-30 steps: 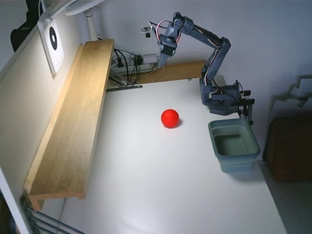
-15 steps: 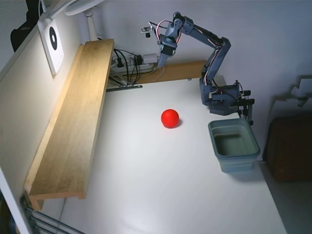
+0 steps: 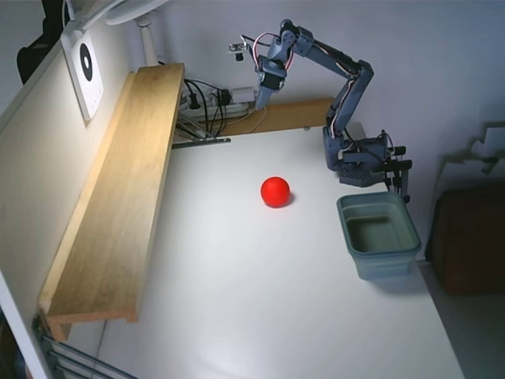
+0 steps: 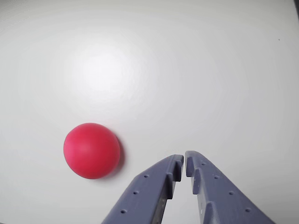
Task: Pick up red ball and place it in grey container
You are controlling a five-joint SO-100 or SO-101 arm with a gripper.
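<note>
Beside grey container (image 3: 379, 234), red ball (image 3: 275, 191)

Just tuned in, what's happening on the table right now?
Nothing is held yet. The gripper hangs in the air with its jaws shut and empty, well above the white table. The red ball sits alone on the table, and the grey container, to its right in the fixed view, is empty.
</note>
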